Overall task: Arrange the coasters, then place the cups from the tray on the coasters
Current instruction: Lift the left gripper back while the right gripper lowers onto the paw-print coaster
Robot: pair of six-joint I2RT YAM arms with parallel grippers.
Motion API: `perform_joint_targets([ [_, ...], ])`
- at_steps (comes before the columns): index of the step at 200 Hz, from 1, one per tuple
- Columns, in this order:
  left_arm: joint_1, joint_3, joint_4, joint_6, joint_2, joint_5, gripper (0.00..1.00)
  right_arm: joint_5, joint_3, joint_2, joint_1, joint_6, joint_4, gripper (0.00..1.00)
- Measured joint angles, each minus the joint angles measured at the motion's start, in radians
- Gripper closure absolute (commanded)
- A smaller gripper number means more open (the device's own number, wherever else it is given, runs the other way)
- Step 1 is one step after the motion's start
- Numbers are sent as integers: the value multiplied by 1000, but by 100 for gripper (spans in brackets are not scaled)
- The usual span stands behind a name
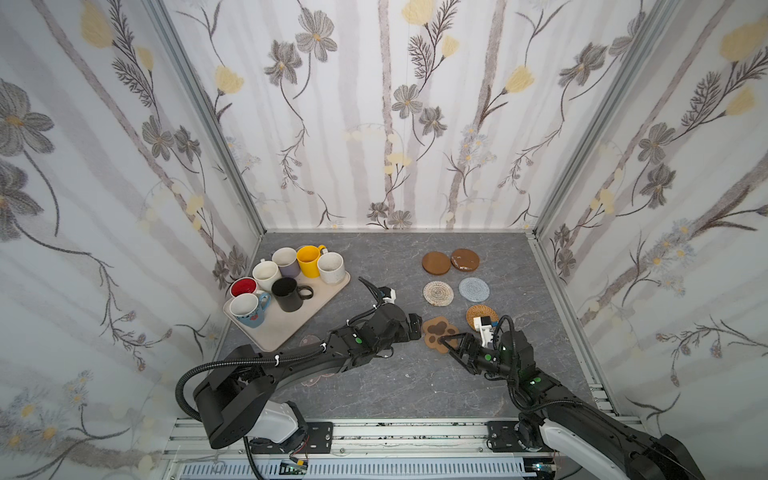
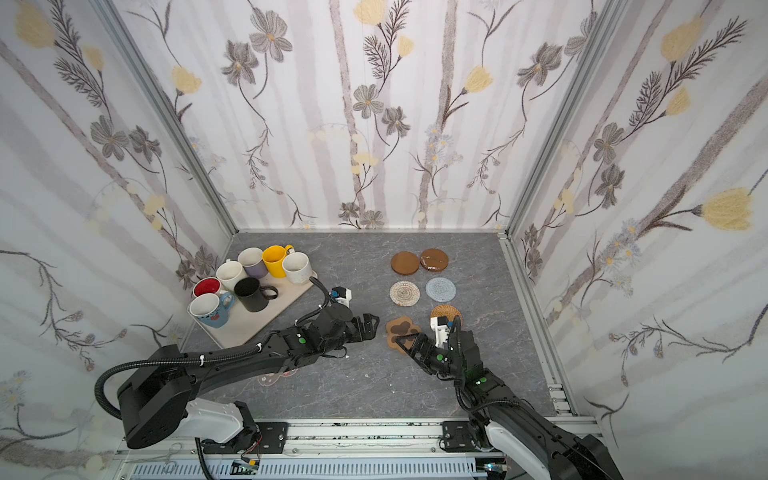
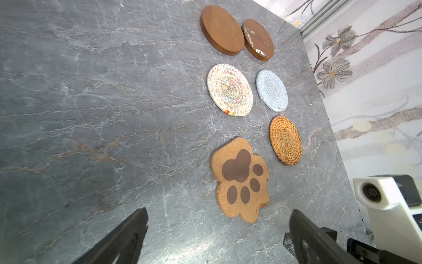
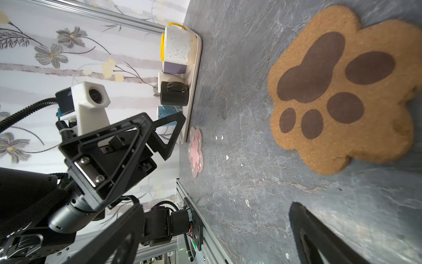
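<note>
Cork-brown, the paw coaster (image 3: 239, 178) lies flat on the grey table (image 3: 91, 114) just beside the rattan round (image 3: 285, 140). It closes a grid of three pairs on the right of both top views. One mat is not yet in line: the pink-flower coaster (image 4: 195, 152) lies by the tray (image 1: 286, 324), partly under your left arm (image 1: 291, 357). You are, as I read it, near the end of the arranging step, and all seven cups (image 1: 286, 293) stand on the tray.

Your next move calls for sending a gripper over to that thin clear mat. It will likely resist a pinch off the flat top, so come in low at its edge.

Your left gripper (image 3: 219, 213) has its jaws wide apart and empty, just beside the paw. Your right gripper (image 4: 215, 205) is equally spread, with nothing between its jaws. It is at the paw's near edge, and I cannot tell whether it touches.
</note>
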Motion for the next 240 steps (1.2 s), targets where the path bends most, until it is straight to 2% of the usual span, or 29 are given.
perform_joint_targets([
  [83,68,-177,21,-4,-202,-21,0,45,35,243,81,101,142,1],
  [152,84,-207,17,-5,-217,-13,0,53,100,370,61,97,173,1],
  [195,105,-231,17,-5,-237,-10,0,53,132,391,10,66,164,1],
  [240,122,-236,17,-5,-240,-3,0,63,150,373,14,25,125,3],
])
